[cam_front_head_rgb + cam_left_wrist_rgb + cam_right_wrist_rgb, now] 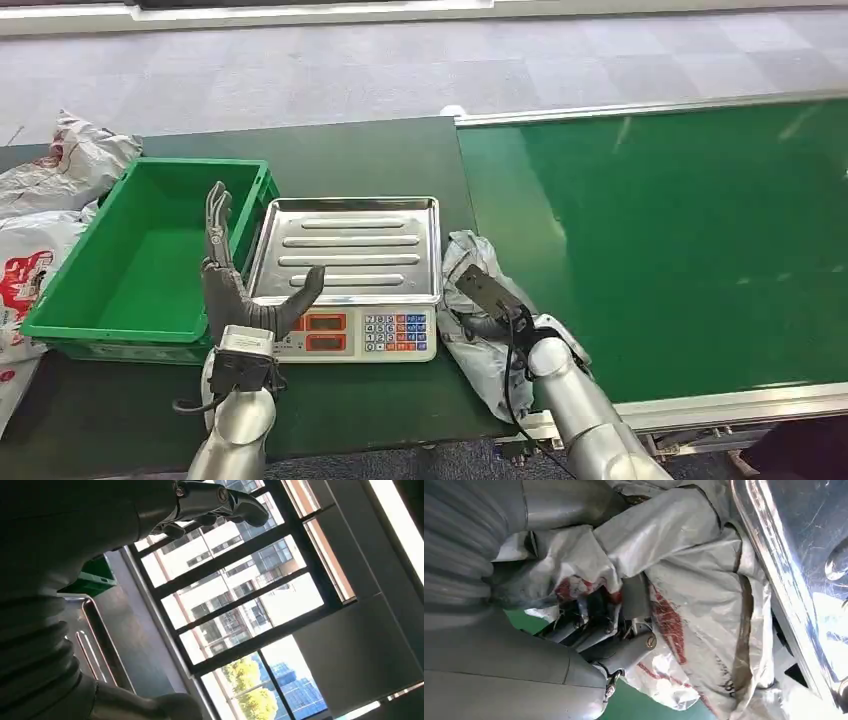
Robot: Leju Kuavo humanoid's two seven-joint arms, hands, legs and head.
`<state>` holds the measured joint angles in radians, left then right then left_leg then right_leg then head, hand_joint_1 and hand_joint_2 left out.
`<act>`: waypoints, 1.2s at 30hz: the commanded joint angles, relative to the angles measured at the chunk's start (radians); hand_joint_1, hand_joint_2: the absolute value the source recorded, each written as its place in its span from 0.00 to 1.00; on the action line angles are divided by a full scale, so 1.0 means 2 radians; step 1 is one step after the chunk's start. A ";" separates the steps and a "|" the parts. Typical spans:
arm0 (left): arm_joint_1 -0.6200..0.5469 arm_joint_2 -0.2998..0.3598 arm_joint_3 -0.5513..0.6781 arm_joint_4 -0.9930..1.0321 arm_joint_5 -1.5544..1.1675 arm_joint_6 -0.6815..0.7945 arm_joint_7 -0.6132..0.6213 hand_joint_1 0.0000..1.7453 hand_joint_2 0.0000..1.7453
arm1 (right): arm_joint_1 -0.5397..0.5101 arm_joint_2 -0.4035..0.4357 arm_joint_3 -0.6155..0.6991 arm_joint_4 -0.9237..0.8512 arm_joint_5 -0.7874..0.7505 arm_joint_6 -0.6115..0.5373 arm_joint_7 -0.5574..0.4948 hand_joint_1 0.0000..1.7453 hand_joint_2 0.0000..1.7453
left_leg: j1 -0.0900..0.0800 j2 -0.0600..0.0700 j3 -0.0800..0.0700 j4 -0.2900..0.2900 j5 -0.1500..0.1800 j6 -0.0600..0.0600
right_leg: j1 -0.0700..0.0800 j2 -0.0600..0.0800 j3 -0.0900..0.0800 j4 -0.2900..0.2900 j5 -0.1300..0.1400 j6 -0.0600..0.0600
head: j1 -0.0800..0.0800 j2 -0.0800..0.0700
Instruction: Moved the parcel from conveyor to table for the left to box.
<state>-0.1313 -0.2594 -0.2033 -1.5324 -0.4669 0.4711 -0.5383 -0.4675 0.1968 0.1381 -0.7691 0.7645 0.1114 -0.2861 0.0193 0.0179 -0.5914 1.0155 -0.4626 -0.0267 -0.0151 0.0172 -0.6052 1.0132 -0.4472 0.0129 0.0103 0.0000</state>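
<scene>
Gripping the grey parcel beside the scale, the right hand should lower it flat before releasing; the left hand waits, fingers spread, empty.

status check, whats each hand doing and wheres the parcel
Right hand grips grey parcel beside the scale, at the conveyor's edge. Left hand raised, open, empty. Green box unobstructed.

A dark green counter stands against grey carpet-tile floor, with a pale strip of wall base along the far edge. Tall windows with dark frames look out on sunlit buildings and green trees; daylight comes in brightly.
</scene>
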 commanded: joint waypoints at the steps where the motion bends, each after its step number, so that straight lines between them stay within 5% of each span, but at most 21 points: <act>1: -0.014 0.019 -0.007 0.023 0.002 -0.001 0.003 0.00 1.00 | -0.001 -0.011 0.027 0.008 -0.001 0.002 0.003 1.00 1.00 | 0.000 -0.001 0.001 -0.001 0.000 0.001 | 0.000 -0.001 0.001 -0.001 0.000 0.000 | 0.000 0.000; 10: -0.008 0.017 0.003 0.018 0.001 0.002 0.002 0.00 1.00 | -0.006 -0.010 0.021 0.000 -0.007 -0.020 -0.002 1.00 1.00 | 0.000 -0.001 0.000 -0.001 0.000 0.001 | 0.000 -0.001 0.001 0.000 0.000 0.000 | 0.000 0.000; 18: 0.018 0.012 0.019 -0.012 -0.008 0.014 -0.002 0.00 1.00 | 0.095 -0.001 0.009 -0.397 0.002 -0.241 0.019 1.00 1.00 | -0.001 -0.002 -0.002 0.000 0.000 0.001 | -0.001 -0.002 -0.001 0.001 -0.001 -0.001 | 0.000 0.000; 22: 0.007 0.009 0.013 0.010 -0.008 0.015 -0.003 0.00 1.00 | 0.120 0.008 0.003 -0.490 0.034 -0.303 0.021 1.00 1.00 | -0.001 -0.004 -0.001 0.000 0.000 0.001 | 0.000 -0.004 0.000 0.001 -0.002 0.000 | 0.000 0.000; 31: -0.002 0.004 0.011 0.018 0.023 0.037 -0.022 0.00 1.00 | 0.064 0.021 -0.003 -0.386 0.014 -0.334 0.021 1.00 1.00 | 0.000 -0.003 0.000 -0.001 0.000 0.001 | 0.000 -0.004 0.001 -0.001 -0.001 0.000 | 0.000 0.000; 32: -0.008 0.000 0.012 0.020 0.048 0.046 -0.039 0.00 1.00 | 0.037 0.016 0.014 -0.340 -0.041 -0.267 0.016 1.00 1.00 | 0.000 -0.003 0.000 -0.001 0.001 0.001 | 0.000 -0.004 0.001 -0.001 -0.001 0.000 | 0.000 0.000; 36: -0.024 0.000 -0.002 0.042 0.103 0.069 -0.073 0.00 1.00 | -0.103 0.056 0.056 -0.094 -0.081 -0.207 -0.010 1.00 1.00 | 0.000 0.003 0.000 0.000 0.000 0.001 | 0.000 0.002 0.000 0.000 0.000 0.000 | 0.000 0.000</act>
<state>-0.1014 -0.2601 -0.1980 -1.5492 -0.3924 0.5574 -0.6068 -0.3006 0.2399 0.1392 -1.5902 0.7205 -0.4722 -0.2555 0.0191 0.0136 -0.5952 1.0155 -0.4626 -0.0258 -0.0153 0.0103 -0.6050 1.0132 -0.4492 0.0136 0.0103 0.0000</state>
